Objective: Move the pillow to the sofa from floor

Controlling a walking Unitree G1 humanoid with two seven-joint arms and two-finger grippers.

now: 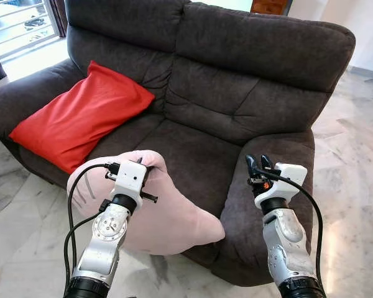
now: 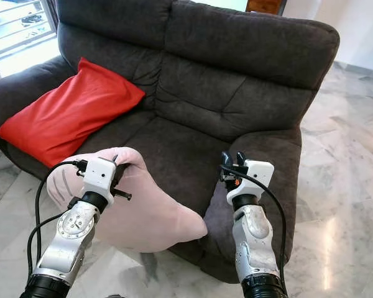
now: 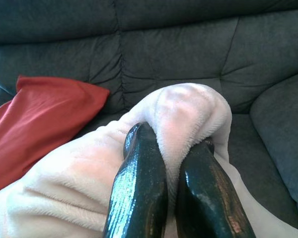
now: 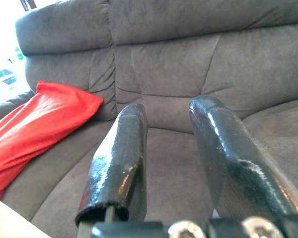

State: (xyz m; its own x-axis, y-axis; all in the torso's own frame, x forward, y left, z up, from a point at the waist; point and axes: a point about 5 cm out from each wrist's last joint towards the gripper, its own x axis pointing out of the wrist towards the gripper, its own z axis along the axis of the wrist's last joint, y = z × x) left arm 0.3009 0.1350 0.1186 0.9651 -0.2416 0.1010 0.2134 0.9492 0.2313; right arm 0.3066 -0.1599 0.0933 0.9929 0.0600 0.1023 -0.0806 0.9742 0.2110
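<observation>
A pale pink plush pillow (image 1: pixel 174 217) hangs in front of the dark grey sofa's (image 1: pixel 236 93) front edge, its lower end resting against the seat front. My left gripper (image 3: pixel 173 141) is shut on a bunched fold at the pillow's top, and both black fingers (image 3: pixel 139 173) press into the plush. My right gripper (image 1: pixel 258 161) stands open with nothing between its fingers, raised in front of the sofa's right armrest (image 1: pixel 286 146) and pointing at the seat.
A red pillow (image 1: pixel 81 118) lies on the sofa's left seat against the backrest. The middle and right seat cushion (image 1: pixel 193 149) is bare. Marble floor (image 1: pixel 354 186) runs around the sofa. A bright window or door (image 1: pixel 18 25) is at the far left.
</observation>
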